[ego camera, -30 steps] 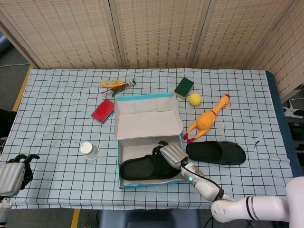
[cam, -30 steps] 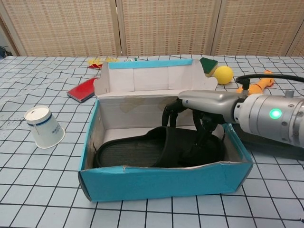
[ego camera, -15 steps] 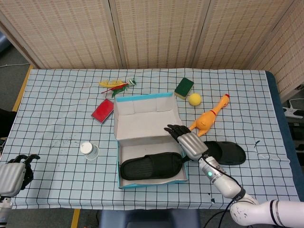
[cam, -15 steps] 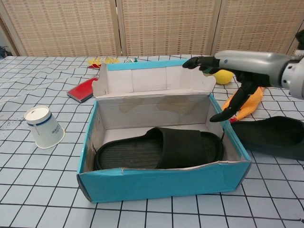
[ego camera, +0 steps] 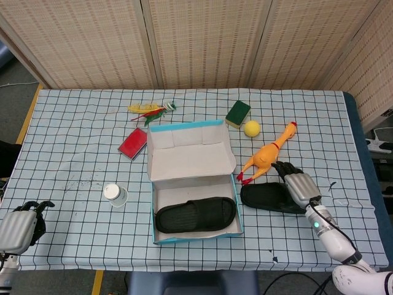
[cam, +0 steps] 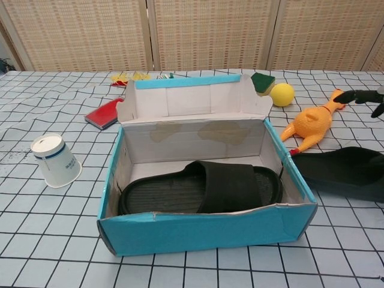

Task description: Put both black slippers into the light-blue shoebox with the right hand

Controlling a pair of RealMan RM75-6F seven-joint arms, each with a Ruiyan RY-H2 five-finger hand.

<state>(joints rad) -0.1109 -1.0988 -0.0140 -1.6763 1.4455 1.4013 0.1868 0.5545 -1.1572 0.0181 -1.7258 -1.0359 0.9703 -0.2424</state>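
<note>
One black slipper (ego camera: 195, 214) (cam: 201, 187) lies flat inside the light-blue shoebox (ego camera: 161, 239) (cam: 204, 233), whose lid stands open at the back. The second black slipper (ego camera: 263, 196) (cam: 342, 172) lies on the table just right of the box. My right hand (ego camera: 297, 183) (cam: 363, 98) hovers over that slipper's right end, fingers spread and holding nothing. Only its dark fingertips show at the chest view's right edge. My left hand (ego camera: 19, 227) sits at the table's front left corner with fingers curled in, empty.
A yellow rubber chicken (ego camera: 267, 155) (cam: 309, 124) lies just behind the loose slipper. A yellow ball (ego camera: 251, 128), green sponge (ego camera: 237, 113), red block (ego camera: 132, 142) and feathered toy (ego camera: 149, 109) sit behind the box. A white paper cup (ego camera: 113, 193) (cam: 55, 160) lies left of it.
My right hand let go of the slipper inside the box, lifted out and swung right to above the second slipper. The boxed slipper lies still. The left hand has not moved.
</note>
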